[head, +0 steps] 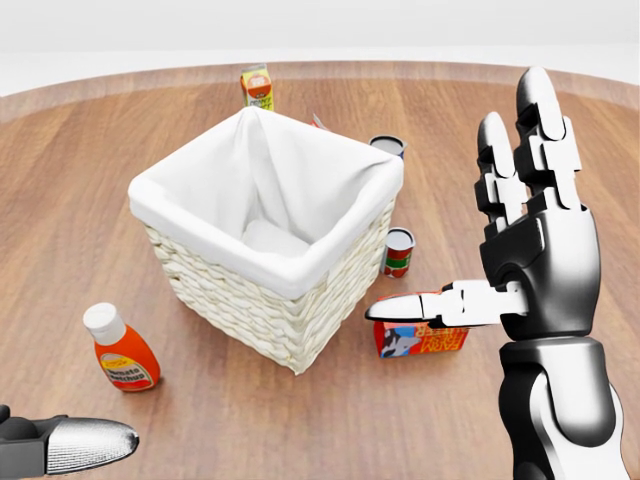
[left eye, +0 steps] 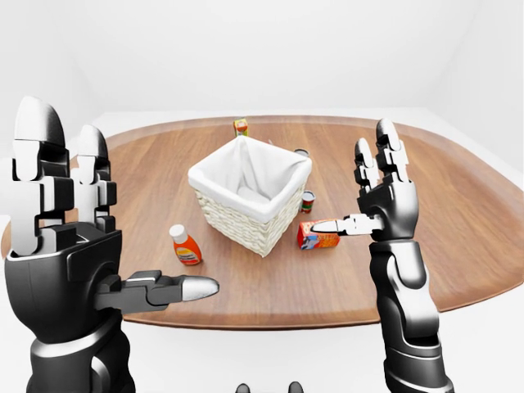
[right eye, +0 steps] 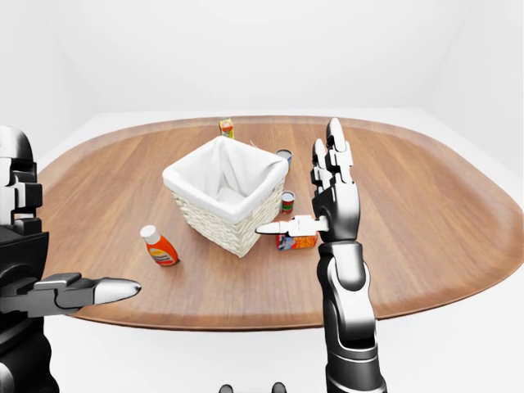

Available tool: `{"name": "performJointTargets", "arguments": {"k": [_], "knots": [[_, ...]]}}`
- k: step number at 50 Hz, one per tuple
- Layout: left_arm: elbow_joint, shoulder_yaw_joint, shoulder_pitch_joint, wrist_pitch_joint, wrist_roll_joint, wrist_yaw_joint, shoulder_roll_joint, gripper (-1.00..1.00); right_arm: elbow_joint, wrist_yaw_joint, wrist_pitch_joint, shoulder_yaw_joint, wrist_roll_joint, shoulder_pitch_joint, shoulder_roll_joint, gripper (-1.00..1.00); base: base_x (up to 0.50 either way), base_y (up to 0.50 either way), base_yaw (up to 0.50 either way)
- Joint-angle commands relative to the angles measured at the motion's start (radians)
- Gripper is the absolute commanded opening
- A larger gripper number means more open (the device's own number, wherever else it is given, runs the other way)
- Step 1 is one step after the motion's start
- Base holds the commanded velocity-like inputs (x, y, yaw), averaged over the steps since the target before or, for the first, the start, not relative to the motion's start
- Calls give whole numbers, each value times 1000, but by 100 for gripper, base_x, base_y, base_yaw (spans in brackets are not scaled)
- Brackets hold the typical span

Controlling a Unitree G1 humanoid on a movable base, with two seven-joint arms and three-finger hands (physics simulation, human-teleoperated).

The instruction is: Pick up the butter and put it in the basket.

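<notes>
On the wooden tabletop (left eye: 458,221) the lined basket (head: 262,230) stands near the middle. Both the right hand (head: 520,260) and left hand (left eye: 70,254) are raised, fingers spread wide, holding nothing. The butter (head: 420,338) lies just beside the basket's right corner in the head view.

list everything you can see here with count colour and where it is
table: 1, brown wood, fills the head view
basket: 1, pale wicker with white liner, centre
butter box: 1, red-orange, lying just right of the basket, partly behind the right thumb
ketchup bottle: 1, orange-red with white cap, left of the basket
small can: 1, red and white, right of the basket
larger can: 1, above the small can, label mostly hidden
carton: 1, orange, top edge
left hand: open, raised at left, touching nothing
right hand: open, upright, right of the butter
</notes>
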Motion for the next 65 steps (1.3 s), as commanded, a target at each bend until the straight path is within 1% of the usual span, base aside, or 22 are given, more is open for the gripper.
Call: {"name": "performJointTargets", "arguments": {"k": [1,18,28,50,65], "knots": [[4,-3,2,0,0,2,-1,100,1,-7,0,1,8,-1,-1,100,17,0,0],[4,-13,15,0,4,4,-6,100,-3,6,0,5,-4,8,-4,100,17,1,0],[11,-6,11,0,-1,2,-5,100,-4,7,0,7,-7,10,-1,100,17,5,0],[4,-26,30,0,9,8,-13,100,-2,5,0,5,-3,11,1,100,17,4,0],[16,-14,21,0,1,5,-9,100,5,10,0,13,-16,14,1,100,1,0,0]]}}
